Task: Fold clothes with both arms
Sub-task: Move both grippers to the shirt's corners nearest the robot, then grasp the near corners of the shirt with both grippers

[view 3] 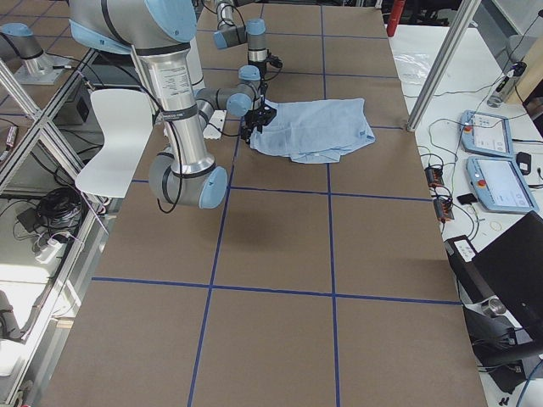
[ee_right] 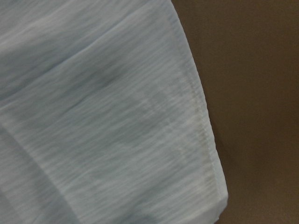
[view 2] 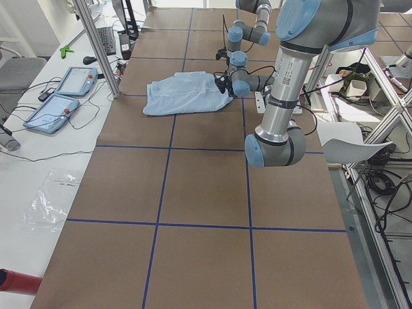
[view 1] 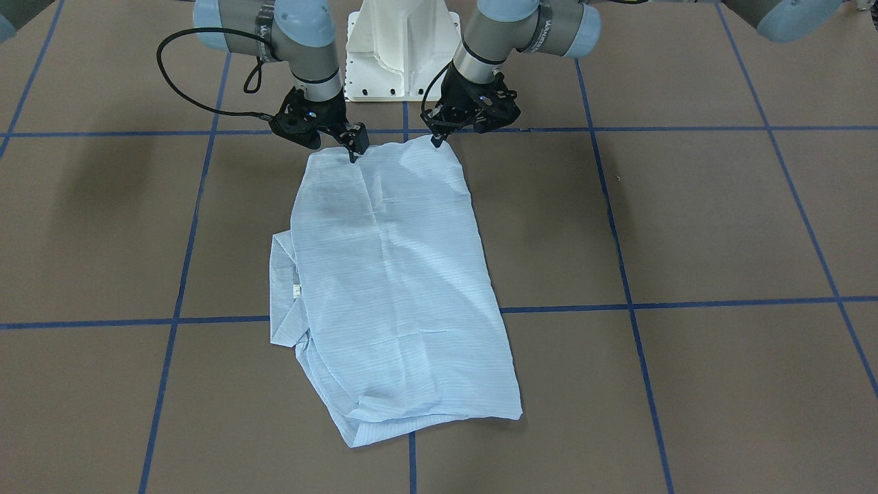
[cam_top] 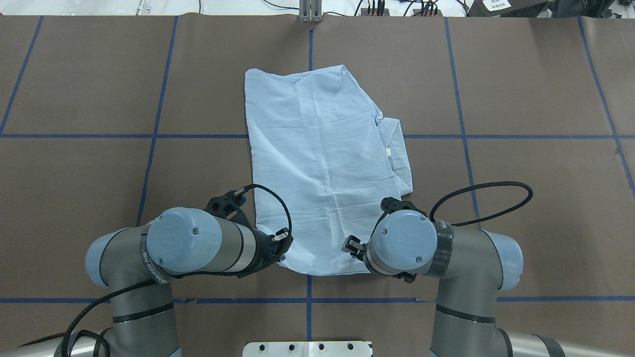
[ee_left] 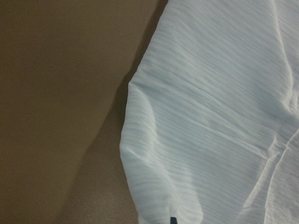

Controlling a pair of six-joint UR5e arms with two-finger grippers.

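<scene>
The light-blue striped shirt [view 1: 391, 274] lies folded lengthwise on the brown table, with its collar and white neck label [view 1: 298, 290] sticking out on one side. It also shows in the overhead view [cam_top: 317, 163]. My left gripper [view 1: 437, 141] pinches one corner of the shirt edge nearest the robot base, and its fingers look shut. My right gripper [view 1: 353, 155] is open just above the other corner of that edge. In the overhead view both grippers, left [cam_top: 283, 243] and right [cam_top: 349, 245], are at that edge. The left wrist view [ee_left: 210, 116] and the right wrist view [ee_right: 93, 116] show cloth and bare table close up.
The white pedestal base [view 1: 403, 48] stands just behind the grippers. Blue tape lines [view 1: 686, 302] cross the brown table. Tablets [view 2: 64, 96] lie on a side table beyond the shirt's far end.
</scene>
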